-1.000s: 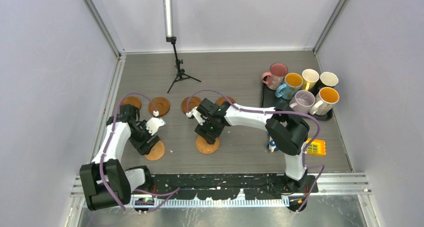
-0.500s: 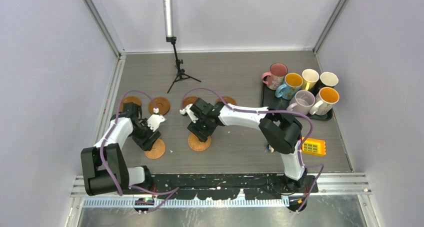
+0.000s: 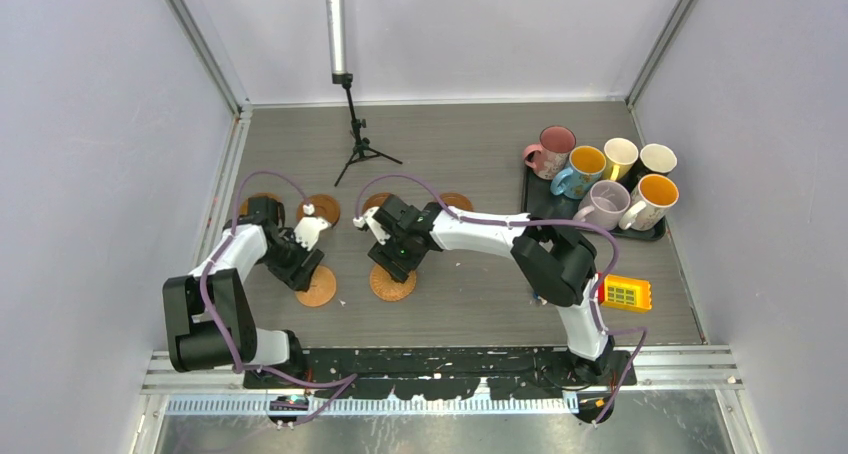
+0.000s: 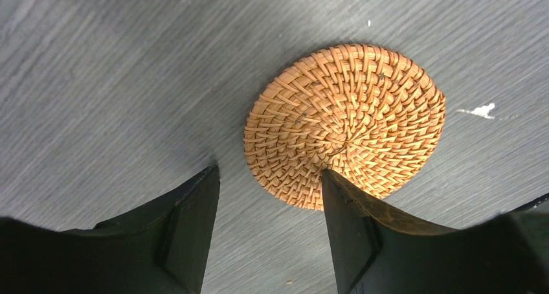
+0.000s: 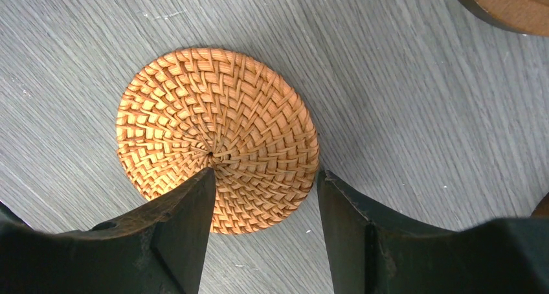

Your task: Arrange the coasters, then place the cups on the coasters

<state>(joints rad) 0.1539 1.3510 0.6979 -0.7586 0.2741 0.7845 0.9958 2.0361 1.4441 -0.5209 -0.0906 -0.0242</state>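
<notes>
While the two woven coasters (image 3: 318,287) (image 3: 392,284) lie flat, well left of the black tray (image 3: 529,196), the left gripper (image 4: 268,172) and right gripper (image 5: 265,173) each stand part-open, holding nothing, one finger on a coaster. Farther back, dark coasters (image 3: 322,206) sit left of the tray, which carries the cups (image 3: 600,179).

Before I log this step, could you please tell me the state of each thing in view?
left gripper: open, one finger over the left woven coaster
right gripper: open, one finger over the right woven coaster
left woven coaster: flat, bare
right woven coaster: flat, bare
dark coasters: flat, bare
mugs: upright on the tray
</notes>
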